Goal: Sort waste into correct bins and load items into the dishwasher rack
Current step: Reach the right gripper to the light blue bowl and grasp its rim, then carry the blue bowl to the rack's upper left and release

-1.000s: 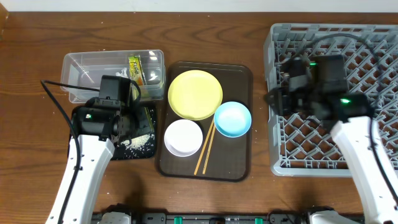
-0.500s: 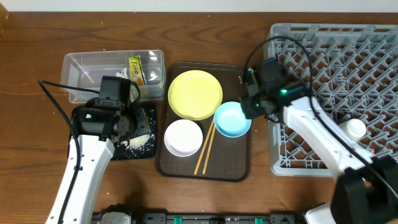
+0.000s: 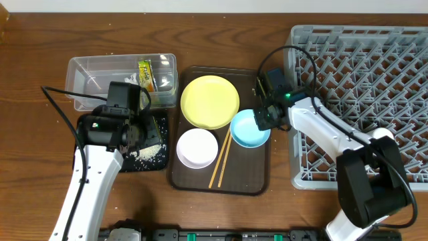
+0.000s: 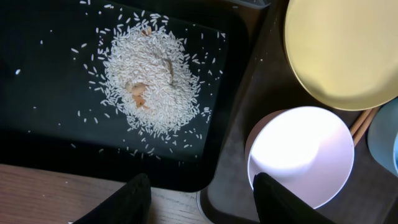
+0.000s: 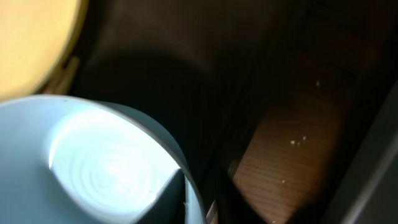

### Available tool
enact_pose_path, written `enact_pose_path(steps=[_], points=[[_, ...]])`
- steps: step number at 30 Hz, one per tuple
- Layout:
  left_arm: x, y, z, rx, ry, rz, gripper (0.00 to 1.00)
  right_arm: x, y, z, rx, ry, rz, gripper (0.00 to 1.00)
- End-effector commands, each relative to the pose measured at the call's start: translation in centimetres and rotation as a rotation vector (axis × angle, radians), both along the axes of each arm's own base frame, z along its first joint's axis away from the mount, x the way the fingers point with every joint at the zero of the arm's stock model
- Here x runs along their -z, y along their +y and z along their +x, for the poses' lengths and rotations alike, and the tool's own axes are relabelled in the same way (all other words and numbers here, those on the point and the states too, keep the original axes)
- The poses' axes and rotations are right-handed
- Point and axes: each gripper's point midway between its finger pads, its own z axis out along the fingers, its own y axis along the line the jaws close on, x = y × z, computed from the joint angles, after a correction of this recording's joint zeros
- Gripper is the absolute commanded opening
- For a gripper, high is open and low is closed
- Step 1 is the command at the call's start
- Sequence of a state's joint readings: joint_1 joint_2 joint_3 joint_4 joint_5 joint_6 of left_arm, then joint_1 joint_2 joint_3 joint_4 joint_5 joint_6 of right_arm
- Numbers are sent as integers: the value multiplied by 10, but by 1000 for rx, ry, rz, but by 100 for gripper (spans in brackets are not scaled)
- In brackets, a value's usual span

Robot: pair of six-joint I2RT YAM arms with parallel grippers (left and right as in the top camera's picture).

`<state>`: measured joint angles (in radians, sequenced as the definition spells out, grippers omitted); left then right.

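overhead: black tray [image 3: 160,137] half under left arm [image 3: 93,174] | right wrist: light blue bowl [image 5: 93,162] blurred, cut off (rim grip unclear) | dishwasher rack [image 3: 297,161] cropped right

On the brown tray [image 3: 221,189], plate [image 3: 209,101], white bowl [image 3: 196,148], chopsticks [image 3: 220,161] and blue bowl [image 3: 249,129] sit close together; its 5 o'clock corner lies bare. The right arm [image 3: 321,130] crosses the narrow gap to the rack [image 3: 374,67] at 3 o'clock. The left arm [image 3: 100,167] hangs over the black tray [image 3: 157,161] at 9 o'clock. Bare table runs along 12 o'clock.
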<state>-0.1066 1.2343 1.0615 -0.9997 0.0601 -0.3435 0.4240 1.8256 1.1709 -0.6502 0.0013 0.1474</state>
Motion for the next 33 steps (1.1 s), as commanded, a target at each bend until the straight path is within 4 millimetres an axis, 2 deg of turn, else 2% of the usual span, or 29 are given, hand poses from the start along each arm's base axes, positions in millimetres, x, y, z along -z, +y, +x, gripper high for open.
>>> enact_pose_path(steps=[1, 5, 8, 10, 12, 17, 21, 26, 33], points=[[3, 4, -4, -21, 11, 13, 56, 0, 2, 2, 10, -5, -11, 4], [3, 4, -4, -21, 11, 13, 56, -11, 2, 4, 13, -30, -1, 1], [3, 4, -4, -21, 11, 13, 56, -35, -8, 14, 40, -109, -18, 1], [3, 4, -4, -21, 11, 13, 56, -62, -22, 24, 76, -200, -53, 1], [3, 4, -4, -21, 11, 13, 56, -98, -40, 34, 123, -326, -104, 1], [3, 4, -4, -21, 10, 13, 56, -177, -75, 46, 178, -589, -200, 1], [3, 4, -4, -21, 10, 13, 56, -224, -116, 51, 318, -750, -309, 1], [3, 4, -4, -21, 10, 13, 56, -251, -152, 61, 412, -850, -439, 1], [3, 4, -4, -21, 11, 13, 56, -270, -191, 80, 502, -936, -555, 1]])
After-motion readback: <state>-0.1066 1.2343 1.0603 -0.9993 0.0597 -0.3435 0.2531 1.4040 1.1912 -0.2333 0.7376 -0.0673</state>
